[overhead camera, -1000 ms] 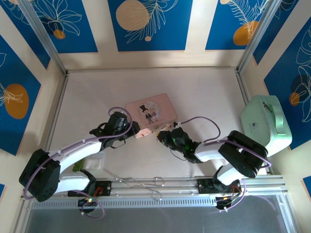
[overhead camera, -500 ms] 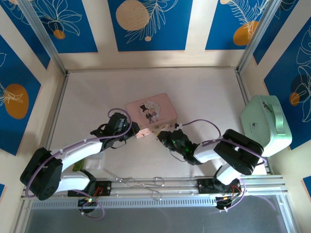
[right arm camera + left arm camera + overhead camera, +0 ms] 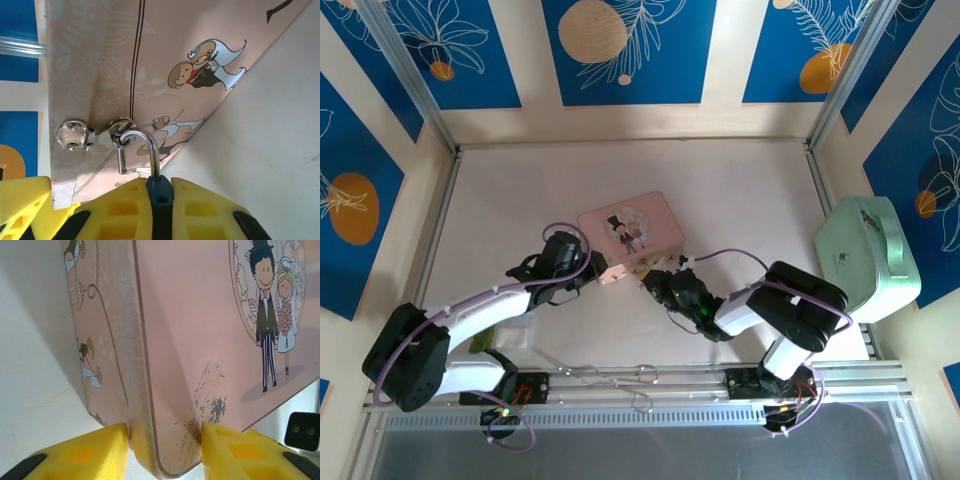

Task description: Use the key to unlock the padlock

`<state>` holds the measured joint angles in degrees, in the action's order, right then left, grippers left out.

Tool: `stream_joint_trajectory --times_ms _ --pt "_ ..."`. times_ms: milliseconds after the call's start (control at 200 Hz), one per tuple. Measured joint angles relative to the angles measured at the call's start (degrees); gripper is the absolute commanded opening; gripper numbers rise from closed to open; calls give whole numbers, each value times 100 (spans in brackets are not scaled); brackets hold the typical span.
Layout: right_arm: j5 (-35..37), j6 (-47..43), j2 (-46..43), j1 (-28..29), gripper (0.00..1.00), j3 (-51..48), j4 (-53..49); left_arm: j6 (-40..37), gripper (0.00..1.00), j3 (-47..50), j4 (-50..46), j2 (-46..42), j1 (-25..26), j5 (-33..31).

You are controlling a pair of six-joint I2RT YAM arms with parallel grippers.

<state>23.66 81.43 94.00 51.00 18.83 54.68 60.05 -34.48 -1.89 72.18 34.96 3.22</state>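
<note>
**A:** Right arm (image 3: 790, 310) elbow swung left since last frame. Right gripper (image 3: 160, 200)?

**B:** Clamped on padlock (image 3: 160, 190) body. Shackle sits through hasp ring (image 3: 121, 134) of pink box (image 3: 200, 340), middle of table (image 3: 740, 200).

**A:** Left gripper (image 3: 165, 440)?

**B:** Pads pinching the box's corner.

Over the last 1 s, your right arm (image 3: 790, 305) has pulled its elbow leftward, nudging the right gripper (image 3: 653, 283) slightly left along the pink tin box's (image 3: 630, 225) front.
</note>
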Motion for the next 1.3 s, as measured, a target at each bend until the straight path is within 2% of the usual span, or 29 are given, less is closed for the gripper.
stream_joint_trajectory --times_ms 125,505,665,800,1035,1296 --pt "-2 -44 48 -2 11 0 48 -13 40 -2 0 0 -24 31" --pt "-98 -179 83 -90 17 -22 170 -50 37 -2 -2 2 -79 127" --pt "-140 -208 83 -120 10 -22 168 -55 35 -2 -4 2 -96 149" --pt "-162 -212 83 -131 0 -22 166 -55 33 -7 -20 2 -111 177" --pt "-155 -203 94 -142 0 -44 238 -98 29 -17 -24 7 -122 192" --pt "136 52 264 -61 0 -195 800 -162 25 -59 0 66 -122 214"
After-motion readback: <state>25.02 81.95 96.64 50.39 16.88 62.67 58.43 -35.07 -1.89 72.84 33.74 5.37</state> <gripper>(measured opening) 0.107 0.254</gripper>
